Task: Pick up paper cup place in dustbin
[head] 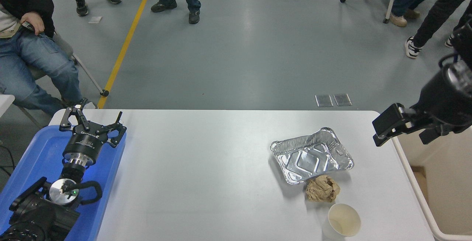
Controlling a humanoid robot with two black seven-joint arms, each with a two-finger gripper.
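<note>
From the head view, looking down on the white table (pixel 206 167), I see one paper cup (pixel 343 222). It stands upright at about five o'clock on the table, close to the near edge, with nothing holding it. Just beside it, toward eleven o'clock, lies one crumpled brown paper ball (pixel 323 189). Past that sits one silver foil tray (pixel 311 154), and the ball touches its near edge.

The one dustbin (pixel 438 182) is off the table's right side, at about four o'clock, just past the cup.

The right pincer (pixel 387 124) hangs in the air at two o'clock, over the table's far right corner, well apart from the cup. It is spread open. The left pincer (pixel 92 121) is parked at nine o'clock above one blue tray (pixel 33 163), its fingers spread apart and holding nothing.

I think the cup is very light and thin, so a hard squeeze could crush it. It could also tip over easily. A soft grip across its sides, just under the rim, looks best to me.
</note>
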